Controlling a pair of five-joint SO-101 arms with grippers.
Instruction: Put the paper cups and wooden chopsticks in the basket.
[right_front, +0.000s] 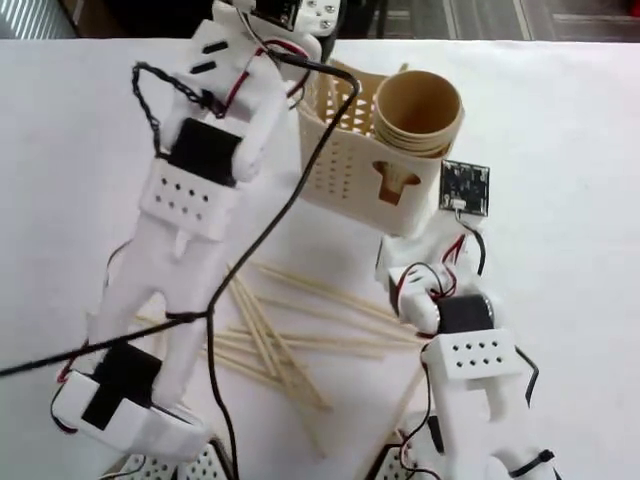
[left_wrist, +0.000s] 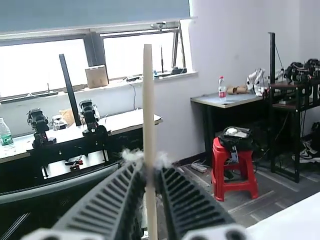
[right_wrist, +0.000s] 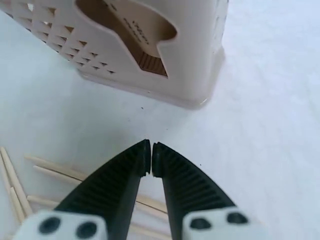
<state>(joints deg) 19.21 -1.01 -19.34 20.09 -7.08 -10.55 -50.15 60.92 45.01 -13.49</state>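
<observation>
Ribbed black left claw (left_wrist: 148, 169) tight around 1 smooth wooden chopstick (left_wrist: 147, 100); right claw (right_wrist: 151, 151) tip-to-tip.

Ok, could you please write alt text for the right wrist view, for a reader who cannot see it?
The right gripper, black and shut with nothing in it, hovers over the white table just short of the beige basket. Several wooden chopsticks lie loose on the table beside it.
</observation>
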